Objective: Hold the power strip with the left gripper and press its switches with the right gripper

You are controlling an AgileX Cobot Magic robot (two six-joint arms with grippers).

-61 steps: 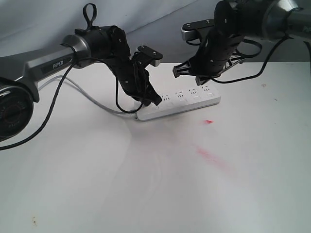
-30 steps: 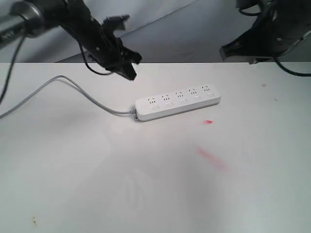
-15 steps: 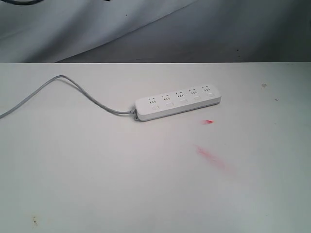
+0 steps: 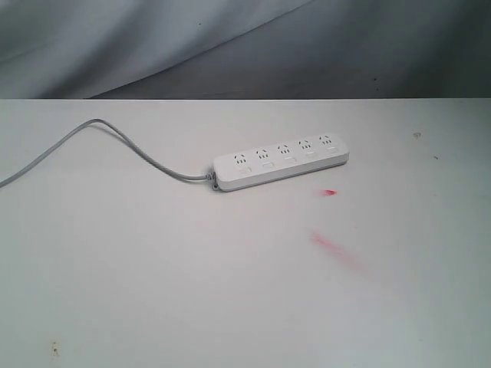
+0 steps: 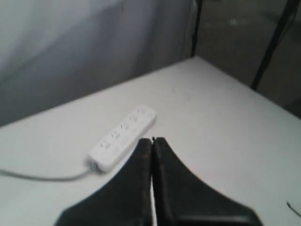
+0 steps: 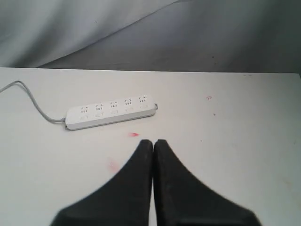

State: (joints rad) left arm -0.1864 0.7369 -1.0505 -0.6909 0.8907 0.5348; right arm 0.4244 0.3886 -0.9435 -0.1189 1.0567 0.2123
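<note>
The white power strip (image 4: 281, 166) lies flat on the white table (image 4: 153, 291), its light grey cord (image 4: 115, 138) trailing off to the left. Its small white switches (image 4: 288, 160) run in a row below the sockets. Neither arm shows in the exterior view. My left gripper (image 5: 152, 140) is shut with nothing in it, held high above the table and well back from the power strip (image 5: 123, 138). My right gripper (image 6: 153, 141) is also shut and empty, raised away from the power strip (image 6: 111, 112).
Red smears (image 4: 335, 250) and a small red spot (image 4: 329, 192) mark the table in front of the strip. Grey cloth (image 4: 230, 46) hangs behind the table. A dark stand leg (image 5: 269, 47) rises beyond the table's edge in the left wrist view.
Both arms left the strip: they lifted off it, rose toward the upper corners, and are now out of the exterior view. The strip stayed in place.
</note>
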